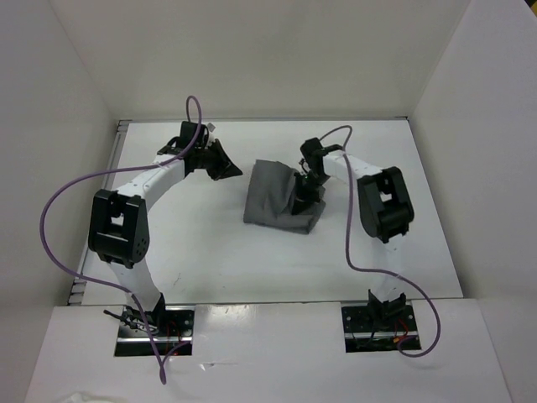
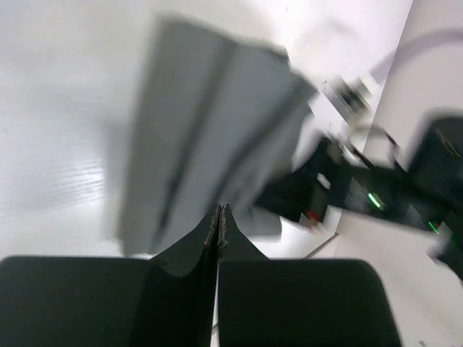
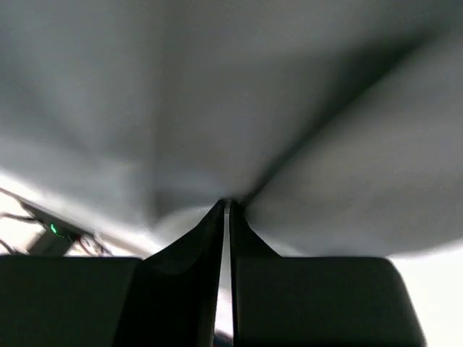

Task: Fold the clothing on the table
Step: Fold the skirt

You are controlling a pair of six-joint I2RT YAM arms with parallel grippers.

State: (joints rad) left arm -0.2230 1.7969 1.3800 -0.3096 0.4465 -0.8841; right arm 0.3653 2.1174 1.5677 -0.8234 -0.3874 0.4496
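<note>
— Start at the grippers. How many are there, and what is each doing?

— Two. The left gripper has its jaws pressed flat together with nothing between them. It hangs over bare tabletop just off the garment's left edge. The right gripper has its jaws drawn almost together, with only a thin slit showing. Its tips sit at the head of a crease in grey cloth, so it looks pinched on the fabric (that wrist view is blurred, mind).

— And the clothing?

— One piece. The clothing lies a little right of the middle of the table. It is gathered into a compact, roughly four-sided grey bundle with long folds running down it. The right gripper is at its right edge.

— Does the left gripper touch it?

— No, it is near but apart.

— Anything else out there?

— Two purple cables, one per side. The left cable loops wide on the left, and the right cable drops toward its base at the near edge. White walls stand on three sides of the table.
</note>
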